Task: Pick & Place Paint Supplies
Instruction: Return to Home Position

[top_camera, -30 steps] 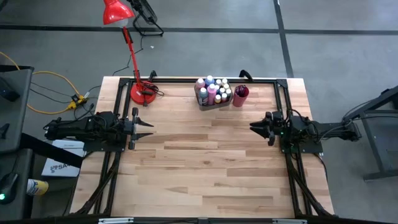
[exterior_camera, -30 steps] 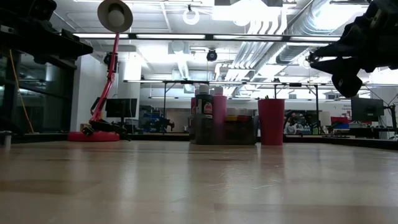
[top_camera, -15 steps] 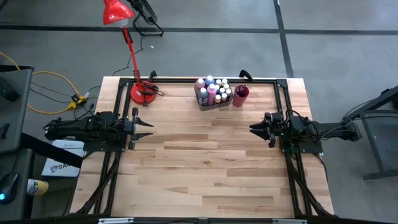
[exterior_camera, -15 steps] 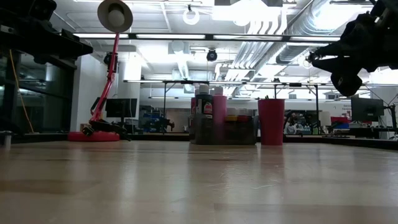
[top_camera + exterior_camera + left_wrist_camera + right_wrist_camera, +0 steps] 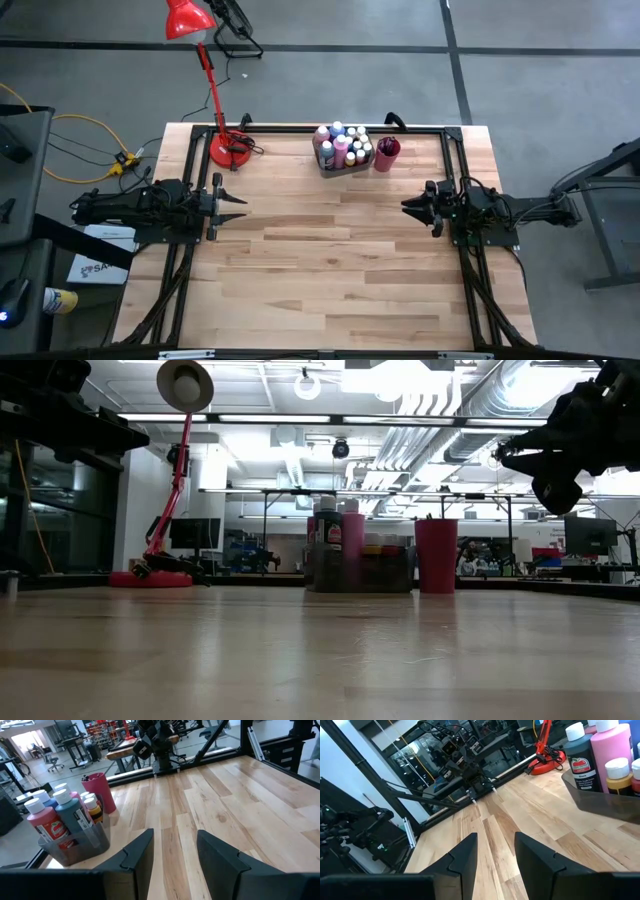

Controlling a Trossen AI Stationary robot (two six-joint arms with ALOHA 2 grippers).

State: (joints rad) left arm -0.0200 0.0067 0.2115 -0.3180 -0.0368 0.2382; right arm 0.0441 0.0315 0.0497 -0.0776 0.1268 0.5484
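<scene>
The paint bottles [image 5: 342, 146], with white caps, stand upright in a grey bin [image 5: 328, 166] at the table's far edge. Right of it stands a red cup [image 5: 387, 153] with dark brush handles [image 5: 88, 777] sticking out of its top. My left gripper [image 5: 241, 208] hovers open over the table's left side and points toward the right. My right gripper [image 5: 405, 207] hovers open over the right side, facing it. Each wrist view shows bare wood between the fingers of the left gripper [image 5: 175, 855] and of the right gripper [image 5: 495, 855].
A red desk lamp's base [image 5: 231, 150] sits at the far left of the table, its arm reaching up and back. A black frame [image 5: 300, 128] runs along the far, left and right edges. Bare wood [image 5: 330, 260] lies between the grippers and toward the near edge.
</scene>
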